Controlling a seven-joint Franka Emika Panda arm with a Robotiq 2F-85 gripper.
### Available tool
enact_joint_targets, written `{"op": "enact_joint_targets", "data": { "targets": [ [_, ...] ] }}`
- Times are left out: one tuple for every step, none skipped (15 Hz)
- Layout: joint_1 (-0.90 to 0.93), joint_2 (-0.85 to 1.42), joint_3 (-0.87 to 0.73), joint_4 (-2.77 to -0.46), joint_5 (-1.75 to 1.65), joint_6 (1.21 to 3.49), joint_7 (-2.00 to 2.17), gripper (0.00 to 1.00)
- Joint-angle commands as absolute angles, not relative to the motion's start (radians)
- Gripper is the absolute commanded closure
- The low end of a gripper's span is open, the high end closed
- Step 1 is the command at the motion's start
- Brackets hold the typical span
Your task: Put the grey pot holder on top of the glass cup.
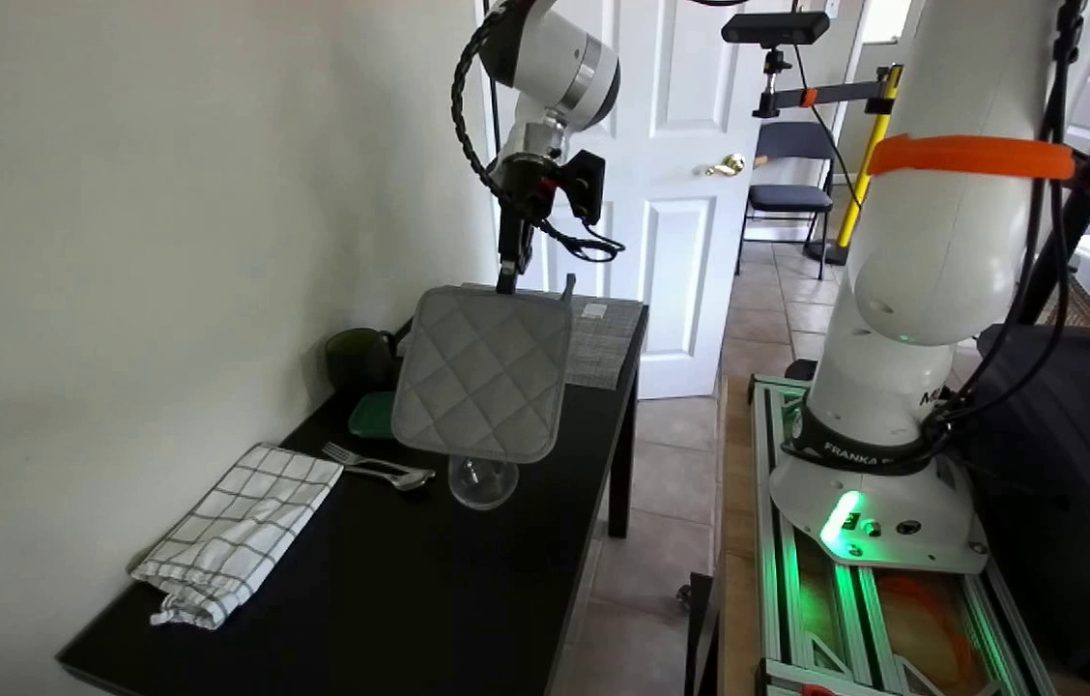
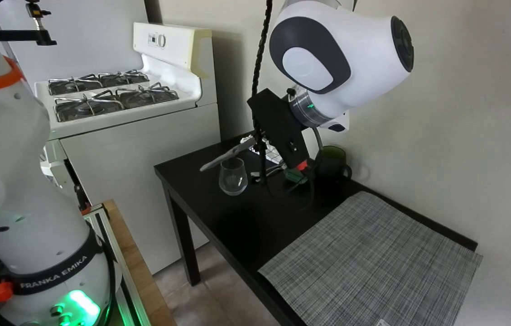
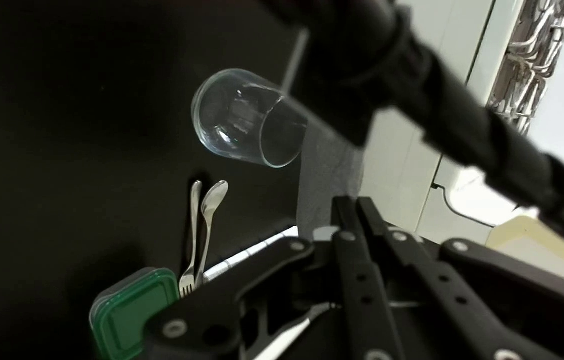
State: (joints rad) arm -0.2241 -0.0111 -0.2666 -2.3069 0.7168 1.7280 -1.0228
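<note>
White robot arm [image 2: 341, 50] angles down, its black gripper [image 3: 356, 204] pinching one edge of a tilted, grey quilted square fabric pot holder [image 1: 482, 377] near an upright, clear rounded glass cup [image 2: 233, 178] on a black table [image 1: 410, 590].

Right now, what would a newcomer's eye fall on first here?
Probably the grey pot holder, pinched in the gripper and tilted above the black table. Near it, the clear glass cup stands upright on that table. Then a bright green light glowing on the robot's white base.
</note>
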Motion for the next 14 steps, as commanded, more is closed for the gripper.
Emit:
{"op": "enact_joint_targets", "data": {
  "targets": [
    [-0.225,0.054,-0.249,-2.271,0.73,1.739,-1.043,0.99],
    [-0.225,0.066,-0.244,-2.265,0.728,1.737,-1.041,0.99],
    [-0.225,0.076,-0.241,-2.26,0.724,1.737,-1.039,0.99],
    [-0.225,0.087,-0.237,-2.256,0.721,1.737,-1.038,0.99],
    [-0.225,0.097,-0.233,-2.251,0.717,1.742,-1.035,0.99],
    [-0.225,0.105,-0.229,-2.248,0.722,1.752,-1.038,0.99],
    [-0.225,0.113,-0.225,-2.245,0.724,1.766,-1.039,0.99],
    [-0.226,0.12,-0.222,-2.242,0.723,1.781,-1.04,0.99],
    [-0.227,0.128,-0.219,-2.24,0.723,1.791,-1.039,0.99],
    [-0.228,0.134,-0.216,-2.239,0.723,1.802,-1.04,0.99],
    [-0.228,0.141,-0.213,-2.235,0.722,1.82,-1.042,0.99],
    [-0.228,0.145,-0.21,-2.23,0.726,1.827,-1.049,0.99],
    [-0.227,0.152,-0.206,-2.227,0.723,1.835,-1.048,0.99],
    [-0.225,0.156,-0.201,-2.226,0.719,1.841,-1.048,0.99]
  ]
}}
